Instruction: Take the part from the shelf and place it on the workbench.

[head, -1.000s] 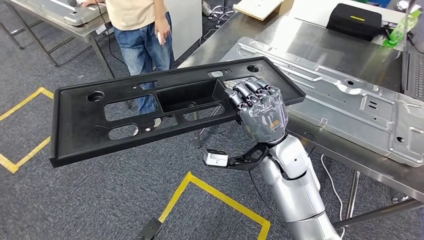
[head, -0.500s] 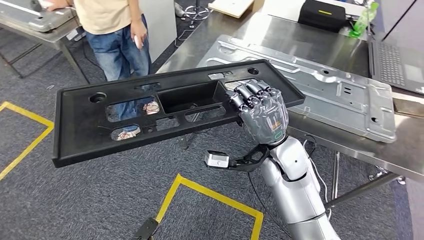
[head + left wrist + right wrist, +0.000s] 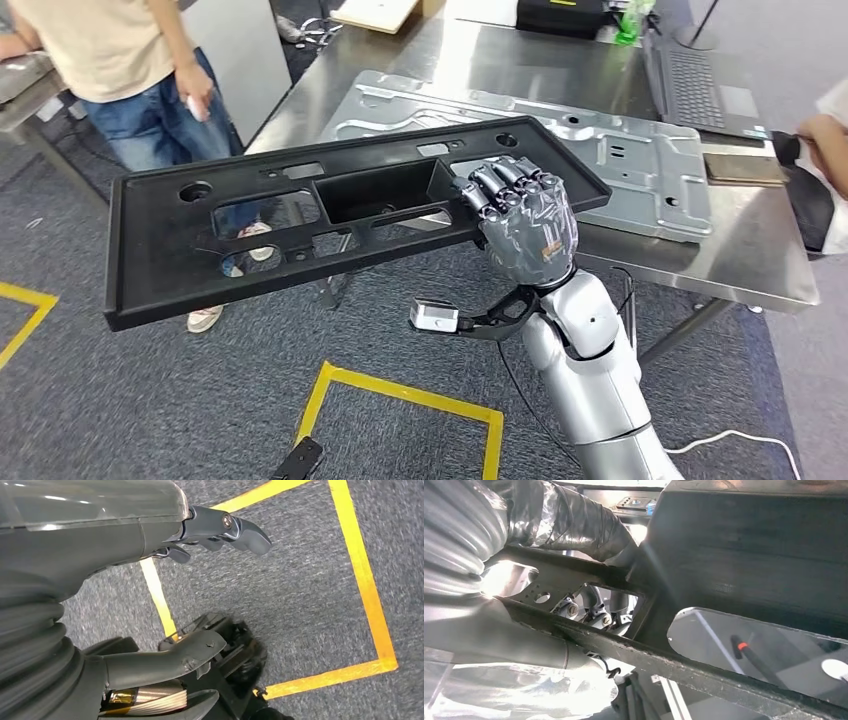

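Note:
A long black plastic panel (image 3: 300,225) with cut-outs and a middle recess hangs level in the air, its right end over the near edge of the steel workbench (image 3: 760,250). My right hand (image 3: 525,220) grips that right end, fingers curled over the panel's near rim. In the right wrist view the panel's dark underside (image 3: 744,565) is close up with my right hand (image 3: 564,535) wrapped on it. My left hand (image 3: 125,525) hangs over the carpet with its fingers apart and nothing in it.
A stamped sheet-metal plate (image 3: 560,140) lies on the workbench beyond the panel. A laptop (image 3: 695,85) and a black case (image 3: 565,12) sit further back. One person (image 3: 130,70) stands at far left; another person's hand (image 3: 820,135) is at the right edge. Yellow floor tape (image 3: 400,395) marks the carpet.
The whole view has swung to the right, so the workbench now lies more centrally behind the panel. My right hand keeps the same grip on the panel.

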